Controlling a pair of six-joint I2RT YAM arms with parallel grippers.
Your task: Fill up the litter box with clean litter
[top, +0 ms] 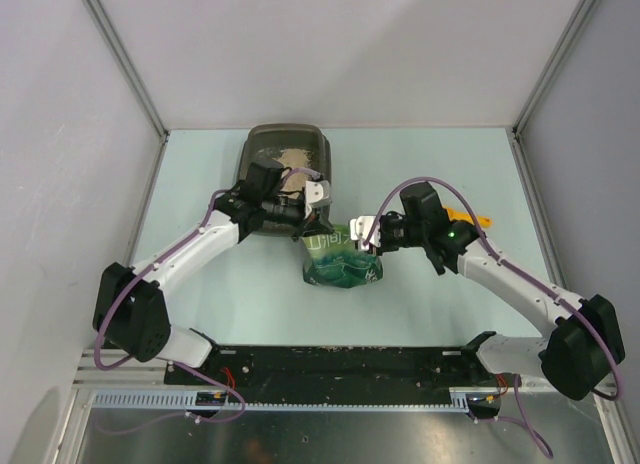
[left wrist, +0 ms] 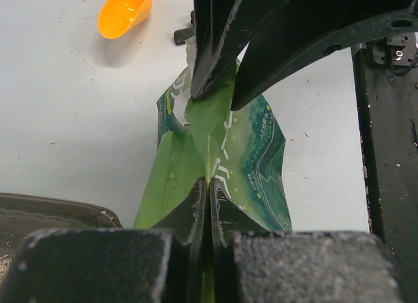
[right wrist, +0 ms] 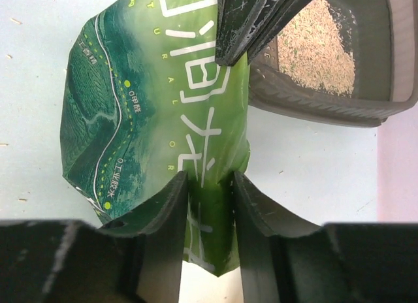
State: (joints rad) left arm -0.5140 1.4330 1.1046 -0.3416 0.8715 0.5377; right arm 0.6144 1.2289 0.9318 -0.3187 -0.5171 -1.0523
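The left gripper (left wrist: 209,202) is closed on one edge of the green pouch (top: 340,269), and the right gripper (right wrist: 210,195) is closing on the opposite edge. Clean litter (right wrist: 317,48) lies in the litter box (right wrist: 326,107) just beside it.

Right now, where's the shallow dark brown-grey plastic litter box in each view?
Top external: litter box, upper centre, slightly left of middle.
Left wrist: litter box, bottom-left corner, only an edge showing.
Right wrist: litter box, top right, pale litter inside.
Shared landmark: green printed pouch, beside it in every view.
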